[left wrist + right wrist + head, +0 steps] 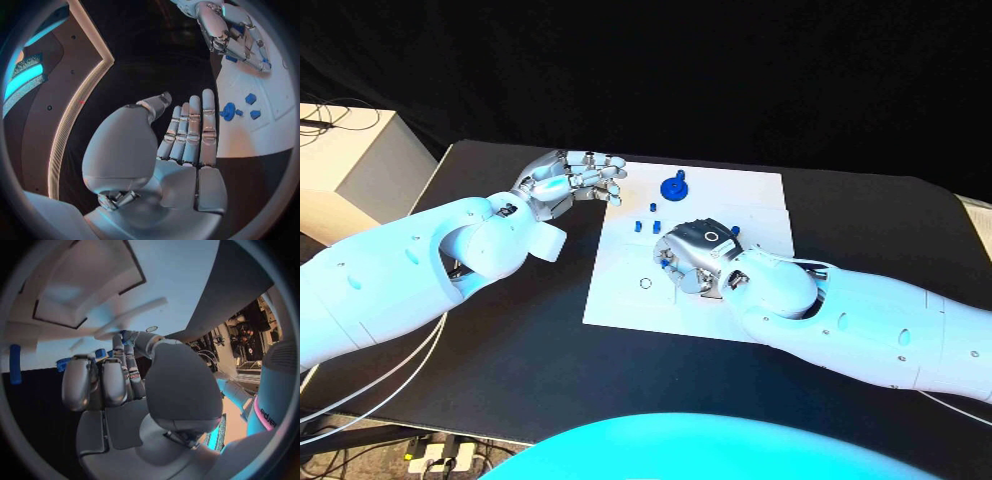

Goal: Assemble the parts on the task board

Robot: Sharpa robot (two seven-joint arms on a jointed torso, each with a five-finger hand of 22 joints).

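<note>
R hand sits low over the task board, mid-board, fingers curled down and in. Whether it grips a part: can't tell, since the hand's back hides what is under it in the head view. R wrist view shows the fingers bent, w/ a blue toothed piece just past the fingertips and a blue peg off to one side.

L hand hovers at the board's far-left corner, above the desk, fingers straight and side by side, nothing in it.

On the board, near its far edge: a round blue part w/ a stem. Nearer, small blue pegs stand just beside the R hand. A small dark ring mark sits on the board's left half.

Writing: dark lettering by a pink band on a pale cylinder in R wrist view, too cut off to read.
</note>
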